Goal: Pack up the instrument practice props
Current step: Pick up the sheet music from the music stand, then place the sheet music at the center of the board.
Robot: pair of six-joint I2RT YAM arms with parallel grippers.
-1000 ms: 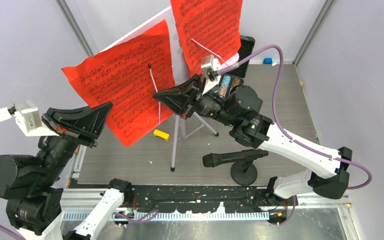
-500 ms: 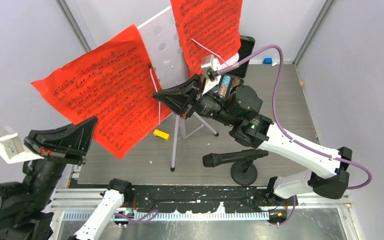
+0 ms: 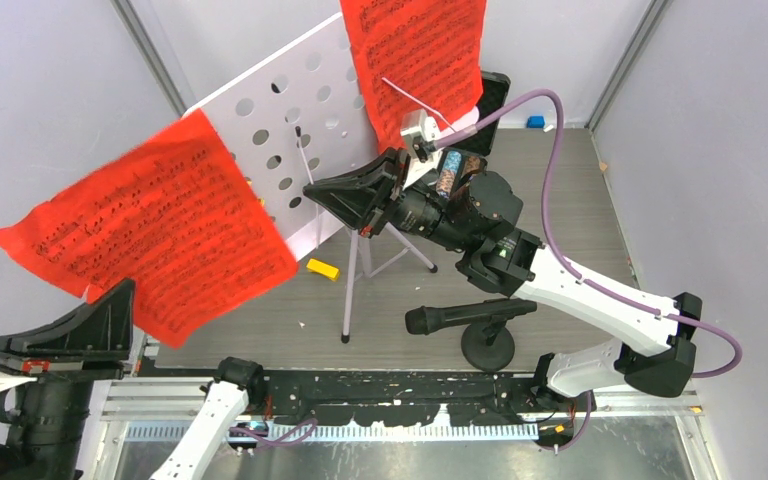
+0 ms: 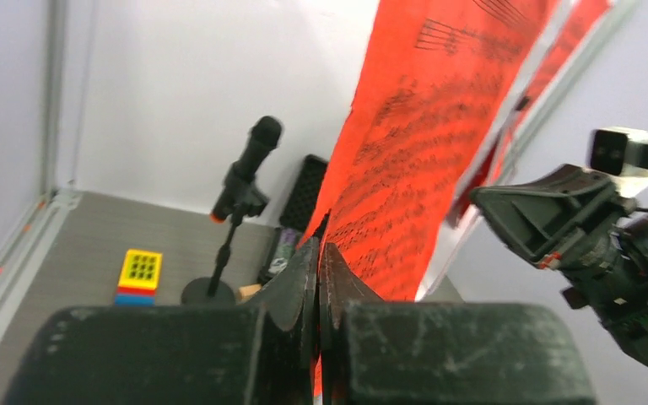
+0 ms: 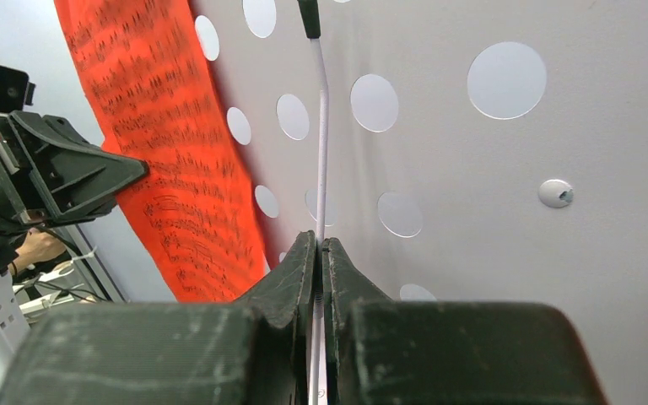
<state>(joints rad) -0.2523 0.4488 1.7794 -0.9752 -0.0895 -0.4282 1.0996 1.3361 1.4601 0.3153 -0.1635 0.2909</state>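
Observation:
The white hole-punched music rack [image 3: 290, 120] stands on silver tripod legs [image 3: 348, 290]. My left gripper [image 3: 123, 290] is shut on the lower edge of a red sheet-music page [image 3: 150, 235] and holds it left of the rack, off its face; the left wrist view shows the jaws [image 4: 321, 245] pinching the page [image 4: 422, 143]. My right gripper [image 3: 310, 190] is shut on the rack's thin white page-holder wire [image 5: 321, 126]. A second red page [image 3: 415, 45] hangs on the rack's right side. One black microphone [image 3: 460, 317] sits on its round-based pole at the front; another [image 4: 249, 164] stands at the back.
A yellow block [image 3: 322, 268] lies by the tripod. A blue block [image 3: 535, 122] and a black case [image 3: 490, 100] are at the back right. A yellow-and-blue block [image 4: 139, 274] sits near the far microphone's base [image 4: 208, 293]. Walls enclose the grey floor.
My left gripper has pulled the red page left and toward the near edge, off the rack, uncovering its holes. The right arm has stayed put on the wire.

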